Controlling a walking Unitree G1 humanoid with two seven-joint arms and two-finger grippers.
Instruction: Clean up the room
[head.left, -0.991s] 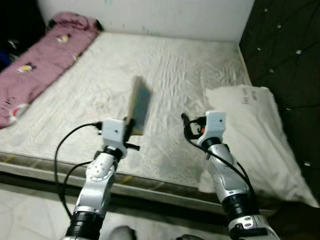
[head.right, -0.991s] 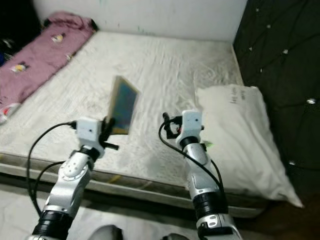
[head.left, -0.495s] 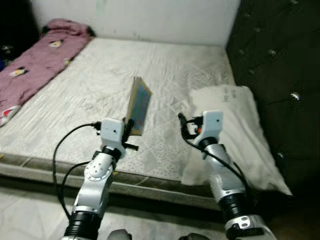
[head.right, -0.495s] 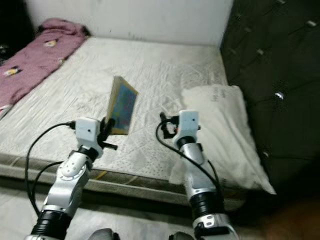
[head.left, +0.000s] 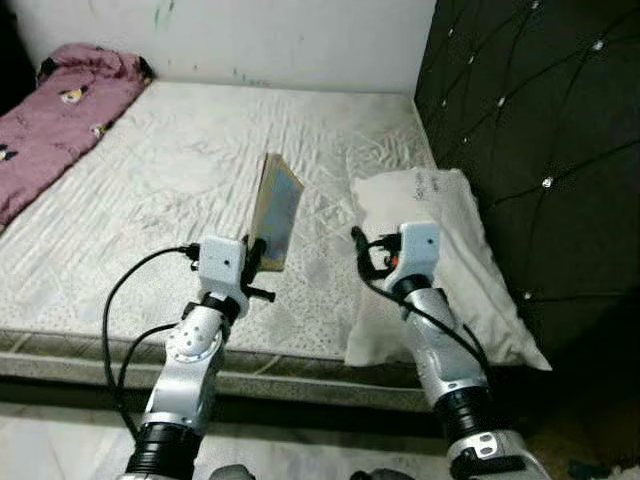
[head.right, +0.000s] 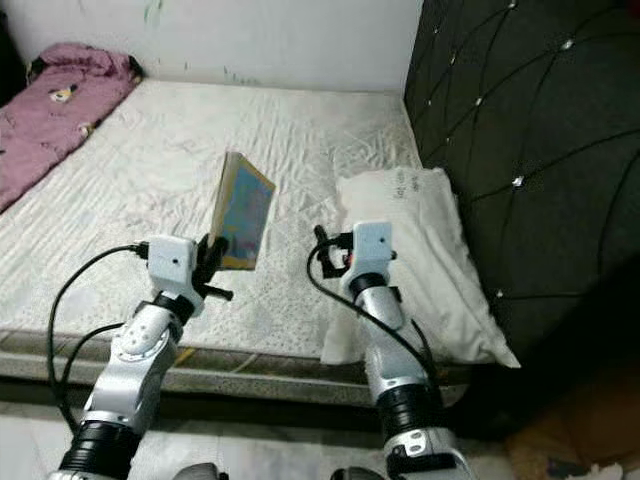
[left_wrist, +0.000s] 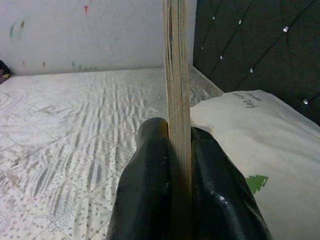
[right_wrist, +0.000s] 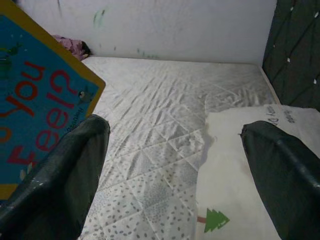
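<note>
Above the mattress: a thin, flat picture book (head.left: 276, 212) was held upright, clamped edge-on by the left gripper (left_wrist: 175, 165).
Right gripper (right_wrist: 175, 165): fingers were spread wide, nothing held.
Mattress (head.left: 180, 180): quilted white, wrinkled.
Pillow (head.left: 450, 270): soft, cream, against a tufted black headboard (head.left: 540, 130).
Book title: partly cut off.

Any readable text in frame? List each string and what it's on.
"You" and "feel?", partly cropped, on the blue cover of the book clamped in the left tool.
Dark print on the pillow: too small and blurred to read; a small green tree mark sits near its edge.
Nothing else legible.
</note>
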